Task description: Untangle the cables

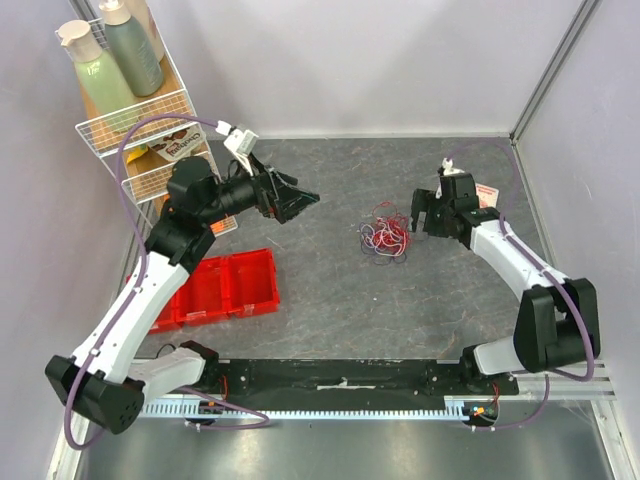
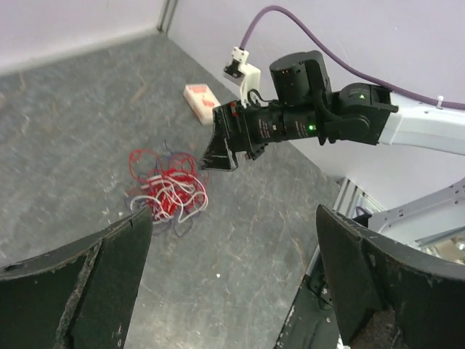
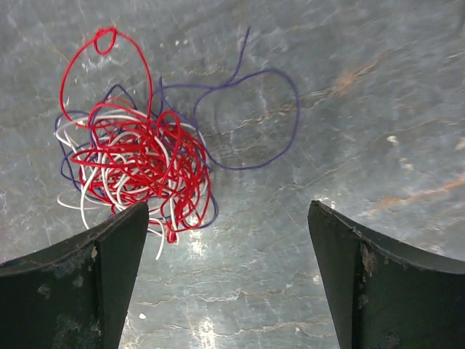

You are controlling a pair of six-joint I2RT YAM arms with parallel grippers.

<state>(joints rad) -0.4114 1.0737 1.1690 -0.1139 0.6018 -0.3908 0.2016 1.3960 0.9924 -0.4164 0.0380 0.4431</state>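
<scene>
Tangled cables (image 1: pixel 384 237) between left gripper (image 1: pixel 302 202) and right gripper (image 1: pixel 424 213), fingers wide, empty.
Pinching several strands together could drag the clump, tightening knots.

tangle of thin red, white and dark purple cables (image 1: pixel 384 238): 1 | red plastic divided bin (image 1: pixel 240 285): 1 | small white-and-pink carton (image 1: pixel 487 196): 1

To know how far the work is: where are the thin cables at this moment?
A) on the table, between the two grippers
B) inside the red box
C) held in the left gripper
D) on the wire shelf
A: the cables lie in one tangled heap on the table, between the open left gripper and the open right gripper; neither holds them.
</scene>
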